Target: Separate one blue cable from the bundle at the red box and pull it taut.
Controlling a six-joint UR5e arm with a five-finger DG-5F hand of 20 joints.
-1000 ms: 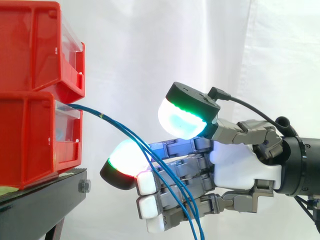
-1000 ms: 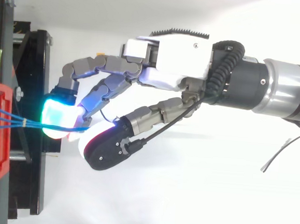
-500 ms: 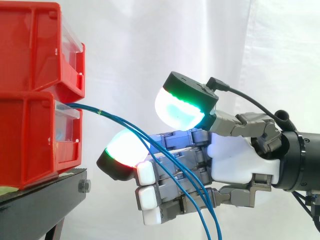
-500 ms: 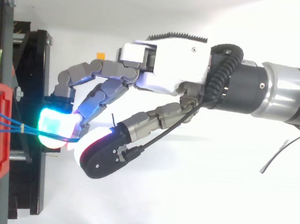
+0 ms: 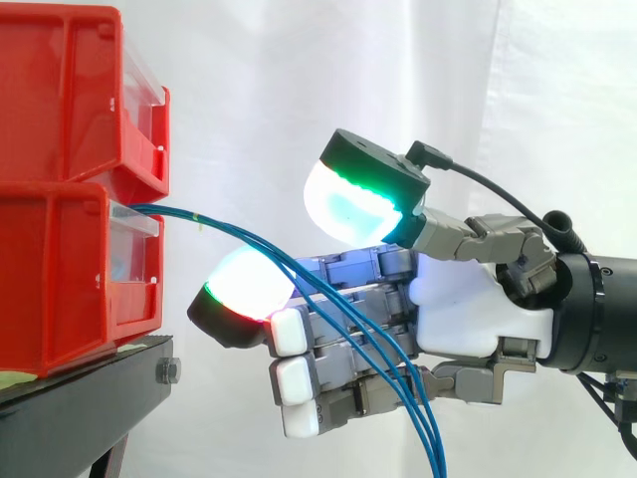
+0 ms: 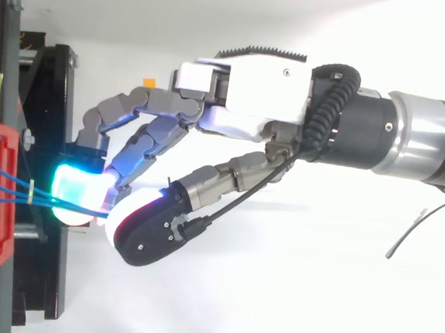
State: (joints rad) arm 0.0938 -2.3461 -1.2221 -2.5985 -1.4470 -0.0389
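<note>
From the lower bin (image 5: 60, 279), beneath the upper bin (image 5: 60, 90), cables (image 5: 174, 212) run rightward across the robot hand (image 5: 468, 309).

The bins (image 5: 60, 110) are glossy red plastic with clear plastic fronts, on a matt black metal stand (image 5: 80, 403) with a dull steel bolt (image 5: 167, 371). The cables (image 5: 169, 212) have a smooth blue sheath. The hand (image 5: 463, 314) has a smooth white plastic palm and matt grey links. Its pads (image 5: 348, 209) are milky and translucent, backed in matt black. The arm (image 6: 425, 140) is satin silver metal. The curtain (image 5: 299, 80) is white cloth in soft folds.
</note>
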